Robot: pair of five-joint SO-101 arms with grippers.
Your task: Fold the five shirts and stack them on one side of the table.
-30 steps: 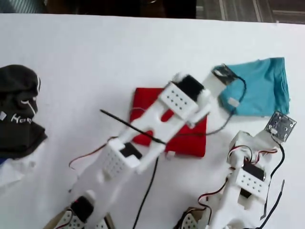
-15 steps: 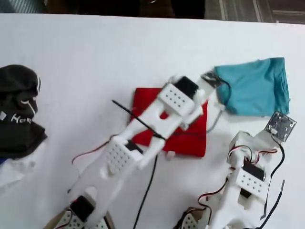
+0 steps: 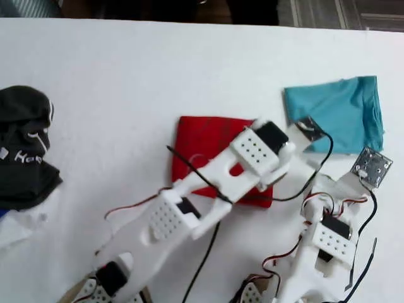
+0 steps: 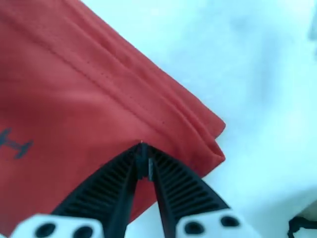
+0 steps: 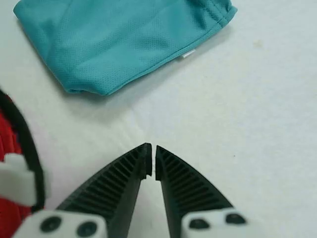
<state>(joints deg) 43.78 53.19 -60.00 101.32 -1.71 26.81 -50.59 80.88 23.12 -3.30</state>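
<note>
A folded red shirt (image 3: 205, 142) lies mid-table, with the left arm (image 3: 252, 151) stretched across it. In the left wrist view my left gripper (image 4: 142, 162) is shut, its tips down on the red shirt (image 4: 64, 99) near one folded corner; I cannot tell whether cloth is pinched. A folded teal shirt (image 3: 338, 113) lies to the right, apart from the red one. My right gripper (image 5: 150, 161) is shut over bare table, a short way from the teal shirt (image 5: 124, 39). The right arm (image 3: 328, 237) stands at the near right.
A crumpled black shirt (image 3: 25, 148) sits at the table's left edge on top of pale cloth (image 3: 19, 227). Loose cables (image 3: 202, 265) trail between the arm bases. The far strip of the white table (image 3: 158, 57) is bare.
The left arm's wrist drew back from the teal shirt's edge toward the near side and now hangs over the red shirt's right near corner. The right arm and the shirts stayed put.
</note>
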